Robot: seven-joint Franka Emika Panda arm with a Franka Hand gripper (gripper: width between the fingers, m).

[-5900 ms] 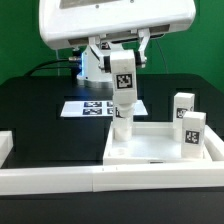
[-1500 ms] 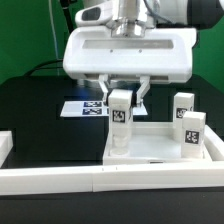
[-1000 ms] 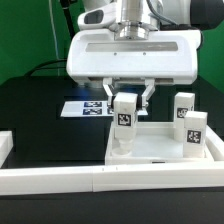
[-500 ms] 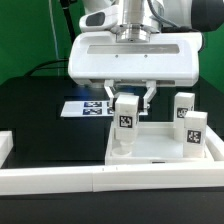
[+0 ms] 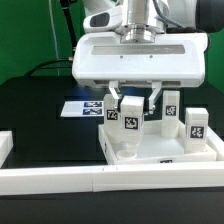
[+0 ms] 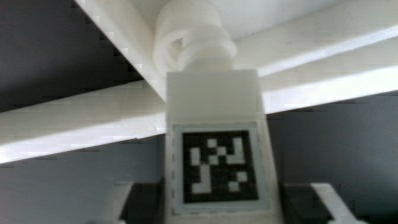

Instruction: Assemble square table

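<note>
So the gripper (image 5: 131, 100) is down over the square table panel (image 5: 160, 150), and it's got one of the short white legs (image 5: 130, 125) clamped between its two fingers (image 5: 113, 96), jaws closed in just to the leg's width. The leg stands upright with its black-and-white tag facing the exterior camera, and its lower end sits at the panel's corner toward the exterior view's left; can't tell from here whether it's actually seated in the socket or just touching. In the wrist view the same leg (image 6: 215, 130) runs up the middle of the shot, tag (image 6: 217, 168) front and centre, with its rounded far end up against the white rim bars of the panel (image 6: 107, 110), dark bench showing between them. The panel itself lies flat on the black bench (image 5: 35, 105), tucked against the long white border bar (image 5: 110, 180) that runs across the front. Two more legs stand upright on the panel toward the exterior view's right: one (image 5: 171, 108) further back, just beside the gripper, and one (image 5: 197, 124) nearer the right rim, both with tags showing. The marker board (image 5: 82, 107) lies flat on the bench behind the panel, partly hidden by the gripper.
</note>
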